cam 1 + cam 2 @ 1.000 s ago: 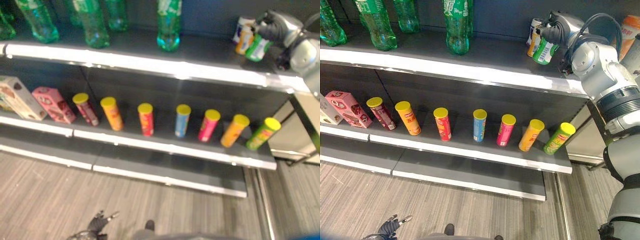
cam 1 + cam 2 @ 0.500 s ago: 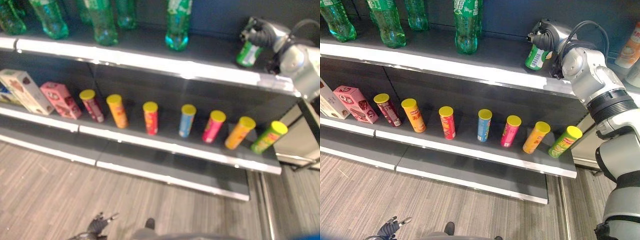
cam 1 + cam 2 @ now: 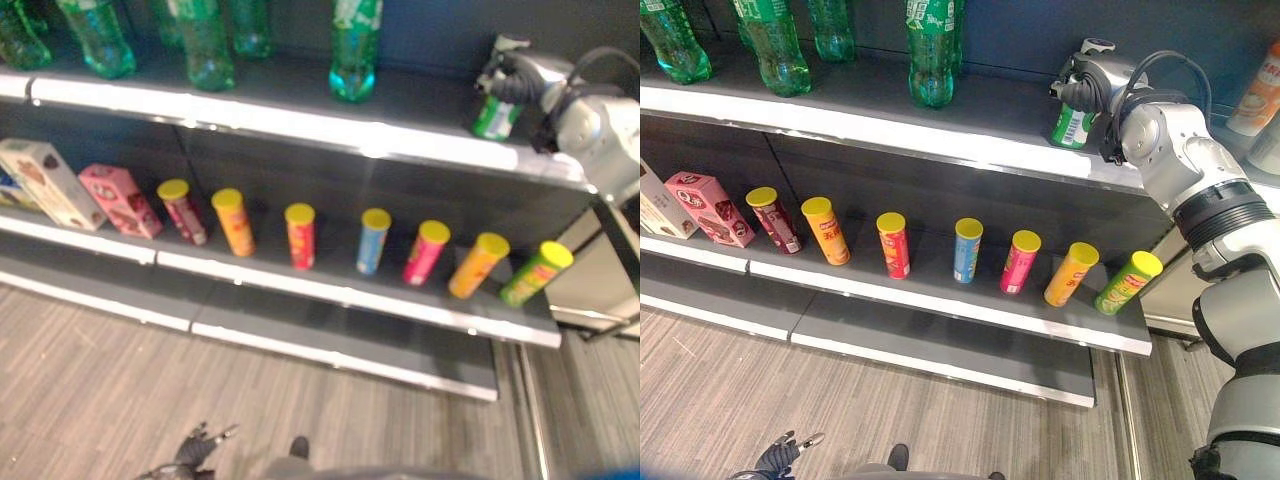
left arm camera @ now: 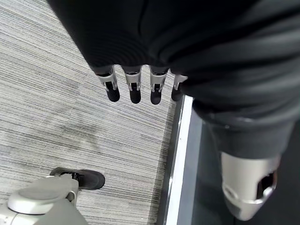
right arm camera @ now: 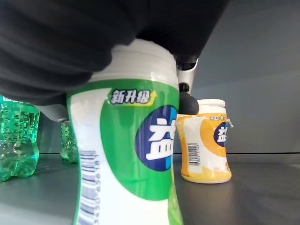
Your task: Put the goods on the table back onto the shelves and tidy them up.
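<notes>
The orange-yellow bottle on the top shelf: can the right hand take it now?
Probably not yet. The right hand is closed on the green bottle; the orange-yellow bottle stands free just beyond it, with nothing between them.

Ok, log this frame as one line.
right hand: shut on green bottle | placing on top shelf | left hand: idle, open

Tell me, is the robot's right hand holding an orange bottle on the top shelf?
No, the right hand grips a green-and-white plastic bottle at the top shelf; the orange-and-white plastic bottle stands apart behind it.
</notes>
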